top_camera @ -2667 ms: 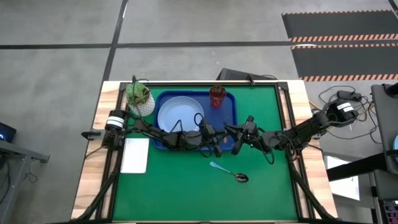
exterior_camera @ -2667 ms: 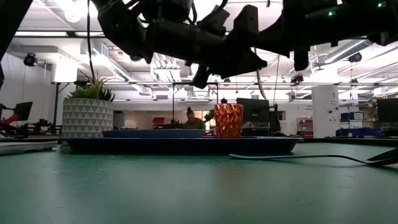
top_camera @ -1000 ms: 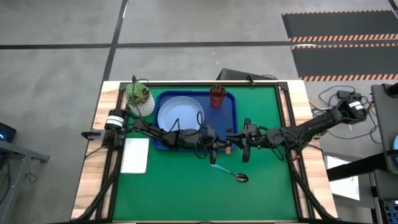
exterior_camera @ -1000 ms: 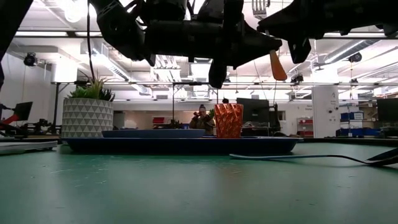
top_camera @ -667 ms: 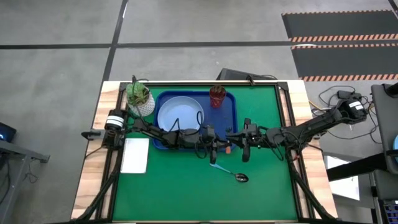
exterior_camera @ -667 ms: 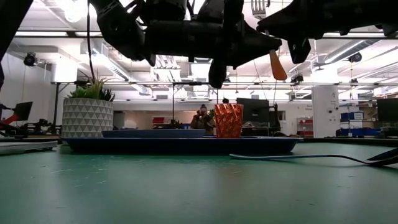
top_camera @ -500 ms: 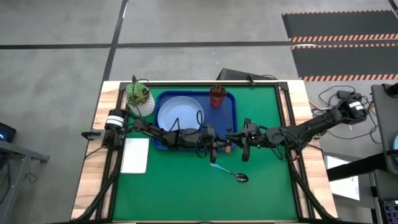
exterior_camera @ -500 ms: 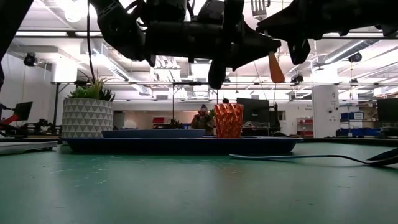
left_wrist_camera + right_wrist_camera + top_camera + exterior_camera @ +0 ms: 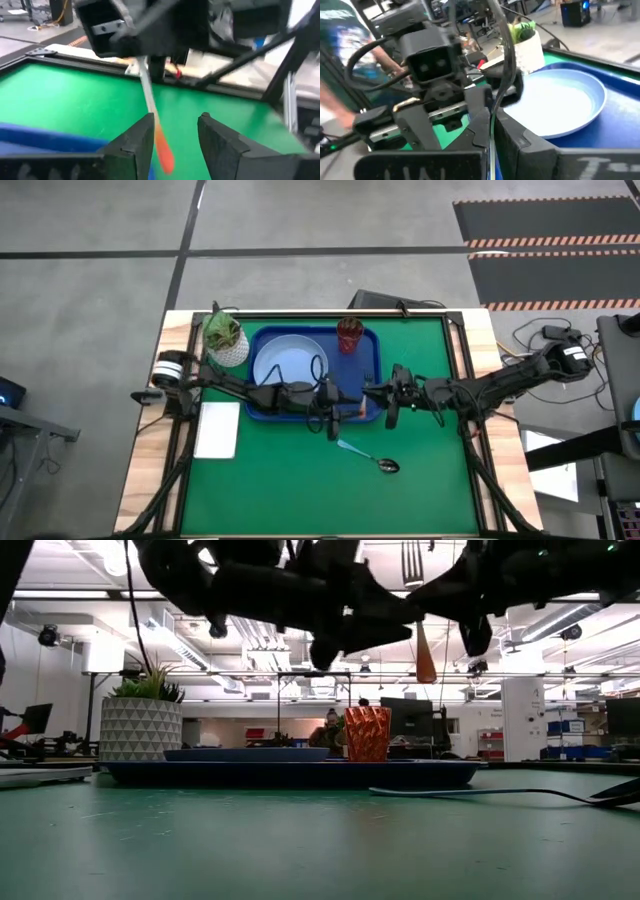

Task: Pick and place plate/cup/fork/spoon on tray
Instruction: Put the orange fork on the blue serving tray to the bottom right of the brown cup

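Above green mat (image 9: 300, 480), metal-tined orange-handled fork (image 9: 418, 600), glossy blue tray (image 9: 372, 375)

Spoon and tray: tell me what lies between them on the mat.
Only bare green mat. In the high view the spoon lies just off the tray; the fork hangs higher, over the tray's edge.

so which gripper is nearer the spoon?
Left. The left gripper hovers high above and a little behind the spoon handle's end, open. The right gripper, shut on the fork, is farther back near the tray edge.
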Robot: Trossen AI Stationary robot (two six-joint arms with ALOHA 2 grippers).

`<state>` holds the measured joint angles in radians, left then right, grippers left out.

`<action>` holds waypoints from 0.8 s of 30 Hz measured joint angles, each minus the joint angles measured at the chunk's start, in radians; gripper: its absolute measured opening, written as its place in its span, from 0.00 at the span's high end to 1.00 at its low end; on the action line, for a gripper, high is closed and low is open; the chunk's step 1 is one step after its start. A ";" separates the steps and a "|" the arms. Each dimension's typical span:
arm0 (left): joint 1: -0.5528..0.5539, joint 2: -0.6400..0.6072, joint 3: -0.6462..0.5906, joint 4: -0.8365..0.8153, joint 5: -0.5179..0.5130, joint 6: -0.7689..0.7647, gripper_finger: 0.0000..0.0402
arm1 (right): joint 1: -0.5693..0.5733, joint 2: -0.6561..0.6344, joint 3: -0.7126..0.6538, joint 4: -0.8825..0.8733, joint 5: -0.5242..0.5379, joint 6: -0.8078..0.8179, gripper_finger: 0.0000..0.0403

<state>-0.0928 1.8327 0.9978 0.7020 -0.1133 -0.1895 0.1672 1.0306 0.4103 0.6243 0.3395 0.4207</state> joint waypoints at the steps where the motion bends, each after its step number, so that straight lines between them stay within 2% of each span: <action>1: 0.001 -0.024 -0.008 -0.045 0.000 0.016 0.67 | -0.021 0.000 0.000 -0.004 -0.032 0.023 0.98; 5: 0.002 -0.115 -0.047 -0.183 0.000 0.094 0.67 | -0.123 0.000 0.000 -0.043 -0.150 0.116 0.98; 9: 0.002 -0.202 -0.106 -0.234 -0.012 0.163 0.67 | -0.237 0.002 0.001 -0.103 -0.246 0.194 0.98; 17: 0.004 -0.383 -0.190 -0.206 -0.143 0.360 0.67 | -0.426 0.068 0.002 -0.159 -0.400 0.319 0.98; 20: 0.004 -0.449 -0.196 -0.195 -0.207 0.417 0.67 | -0.463 0.124 0.005 -0.159 -0.449 0.370 0.98; 24: 0.004 -0.520 -0.201 -0.184 -0.237 0.432 0.66 | -0.499 0.205 0.005 -0.132 -0.542 0.463 0.98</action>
<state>-0.0887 1.3128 0.7967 0.5175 -0.3498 0.2423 -0.3319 1.2352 0.4152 0.4924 -0.2026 0.8838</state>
